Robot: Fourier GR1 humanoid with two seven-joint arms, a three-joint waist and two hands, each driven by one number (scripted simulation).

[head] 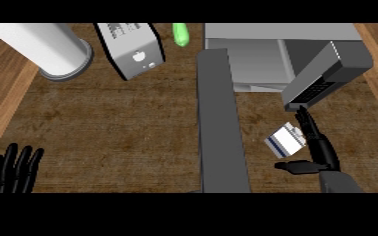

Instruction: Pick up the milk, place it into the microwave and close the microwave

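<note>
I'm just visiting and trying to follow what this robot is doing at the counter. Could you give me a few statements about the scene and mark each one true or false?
1. The microwave has its door swung open. True.
2. The milk carton already sits inside the microwave. False: it is out over the counter, in front of the microwave, at the right hand.
3. The left hand is holding the milk. False: it rests open at the lower left edge, fingers up.
4. A green object lies at the back of the counter. True.
5. A white cylinder lies at the upper left. True.
</note>
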